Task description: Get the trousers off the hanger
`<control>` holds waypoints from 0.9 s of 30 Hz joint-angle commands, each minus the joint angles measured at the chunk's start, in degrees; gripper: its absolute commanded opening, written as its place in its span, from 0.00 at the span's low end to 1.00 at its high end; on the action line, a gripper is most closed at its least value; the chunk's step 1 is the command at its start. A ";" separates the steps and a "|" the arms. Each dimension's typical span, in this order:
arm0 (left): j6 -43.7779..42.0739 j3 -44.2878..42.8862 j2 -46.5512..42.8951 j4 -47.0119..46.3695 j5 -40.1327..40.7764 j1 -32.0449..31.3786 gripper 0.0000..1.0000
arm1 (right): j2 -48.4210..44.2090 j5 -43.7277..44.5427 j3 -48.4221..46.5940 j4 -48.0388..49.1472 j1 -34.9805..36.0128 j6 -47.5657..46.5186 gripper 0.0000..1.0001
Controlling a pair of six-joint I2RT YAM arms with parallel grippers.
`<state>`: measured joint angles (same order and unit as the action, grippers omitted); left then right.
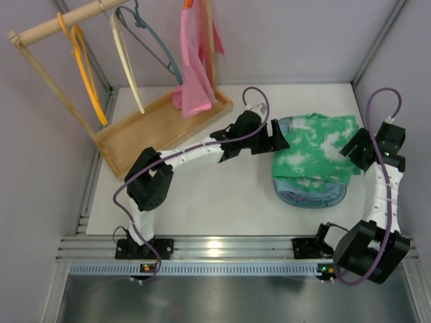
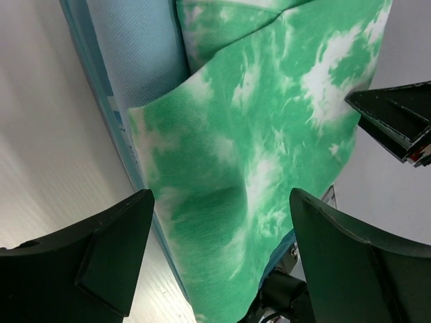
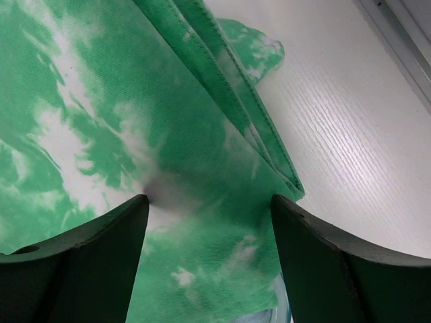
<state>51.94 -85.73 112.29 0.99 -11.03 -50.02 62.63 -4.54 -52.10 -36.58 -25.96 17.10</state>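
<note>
At the 3 o'clock side of the worktop (image 1: 215, 195), the trousers (image 1: 315, 148) lie mostly flat on a folded light-blue cloth (image 1: 306, 190), apart from the hanger (image 1: 151, 40), which hangs from the wooden rail (image 1: 67, 22) well away at 11 o'clock. The left claw (image 1: 277, 138) sits at the trousers' 9 o'clock edge, fingers spread wide and gripping nothing. The right claw (image 1: 353, 149) hovers at their 3 o'clock edge, likewise spread, with green cloth showing between its fingers.

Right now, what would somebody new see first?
The green tie-dye trousers, lying on folded blue cloth at the right of the table, between the open left gripper and right gripper. Next, the pink cloth and the bare grey-blue hanger on the wooden rack, back left.
</note>
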 commanded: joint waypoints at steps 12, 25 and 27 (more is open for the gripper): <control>-5.01 -5.23 -0.94 4.98 2.60 0.10 0.88 | 0.74 3.40 -12.68 -4.30 2.93 -1.02 0.65; -0.18 -13.32 8.20 4.45 -4.53 -0.08 0.83 | 3.55 1.20 -10.21 -1.13 3.37 -3.13 0.40; 0.35 -13.58 8.91 4.54 -4.44 -0.08 0.82 | 3.90 0.85 -10.66 -1.30 3.46 -3.39 0.40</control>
<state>50.33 -96.88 120.05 7.07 -13.28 -49.91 66.50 -2.92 -60.75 -39.92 -23.31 14.66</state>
